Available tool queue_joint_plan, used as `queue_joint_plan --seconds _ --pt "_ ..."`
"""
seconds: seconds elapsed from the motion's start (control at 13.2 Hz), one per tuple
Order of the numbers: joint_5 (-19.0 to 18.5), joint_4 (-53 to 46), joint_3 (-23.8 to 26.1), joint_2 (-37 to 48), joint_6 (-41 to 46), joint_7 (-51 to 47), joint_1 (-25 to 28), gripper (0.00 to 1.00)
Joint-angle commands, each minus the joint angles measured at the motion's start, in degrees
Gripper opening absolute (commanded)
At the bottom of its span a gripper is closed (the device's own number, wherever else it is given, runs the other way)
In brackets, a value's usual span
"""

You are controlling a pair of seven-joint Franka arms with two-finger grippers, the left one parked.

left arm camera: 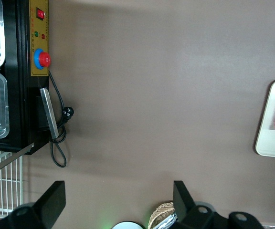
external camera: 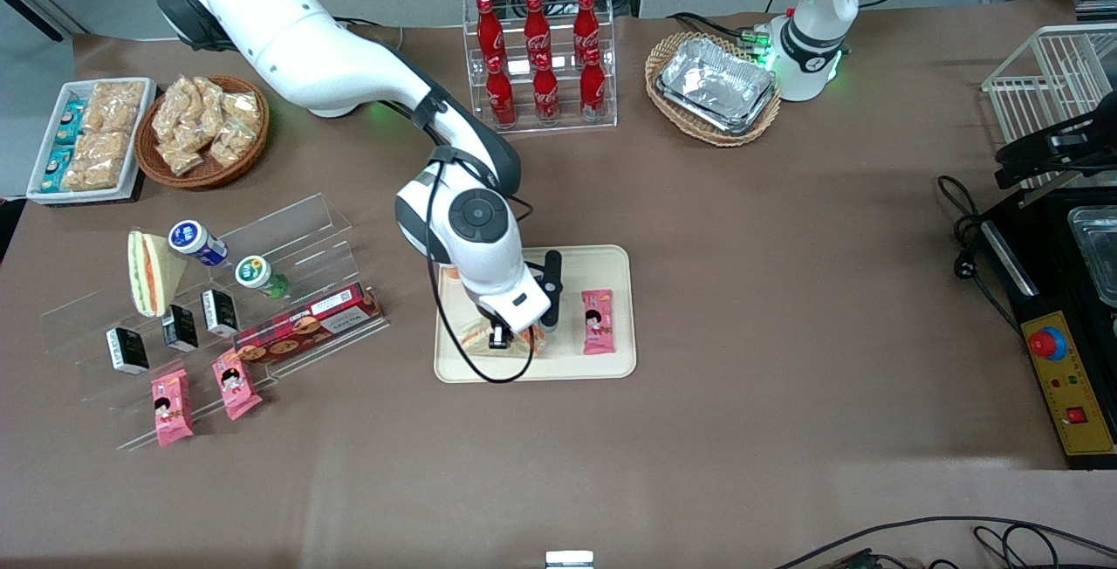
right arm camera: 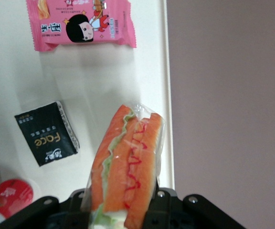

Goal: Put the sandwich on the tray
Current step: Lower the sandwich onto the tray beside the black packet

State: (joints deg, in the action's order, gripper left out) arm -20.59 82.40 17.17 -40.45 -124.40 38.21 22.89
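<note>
The gripper (external camera: pixel 499 338) is low over the cream tray (external camera: pixel 621 307), its fingers clamped on the plastic-wrapped sandwich (right arm camera: pixel 127 167) (orange and green filling showing) at the tray's edge. On the tray lie a pink snack packet (right arm camera: pixel 84 24) with a cartoon girl and a black sachet (right arm camera: pixel 46 139) reading "Face".

On the tray (right arm camera: pixel 149 57), a small black packet (right arm camera: pixel 46 140) beside the sandwich (right arm camera: pixel 128 162) reads "Face" in gold letters. The red bottles (external camera: pixel 541 63) in the clear rack carry no readable script. The gripper (right arm camera: pixel 123 210) bears no text.
</note>
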Motion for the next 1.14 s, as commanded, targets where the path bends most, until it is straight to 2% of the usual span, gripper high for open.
queue_joint_plan --seconds 0.0,0.38,0.45,0.61,0.76,0.98,1.06 --pt "-3.1 -1.4 0.0 -3.5 -2.5 0.6 0.3 0.39" --pt "-4.8 -1.4 -0.2 -5.9 -6.0 0.6 0.3 0.42" --pt "-5.0 -1.4 -0.2 -6.1 -6.1 0.5 0.3 0.52" --pt "-4.9 -1.4 -0.2 -6.2 -6.1 0.4 0.2 0.85" --pt "-4.5 -1.4 -0.1 -6.0 -6.1 0.4 0.1 1.0" --pt "-2.9 -1.5 -0.1 -4.3 -5.2 0.5 -0.7 1.0" --pt "-0.5 -1.5 -0.1 -3.1 -4.6 0.4 -1.2 1.0"
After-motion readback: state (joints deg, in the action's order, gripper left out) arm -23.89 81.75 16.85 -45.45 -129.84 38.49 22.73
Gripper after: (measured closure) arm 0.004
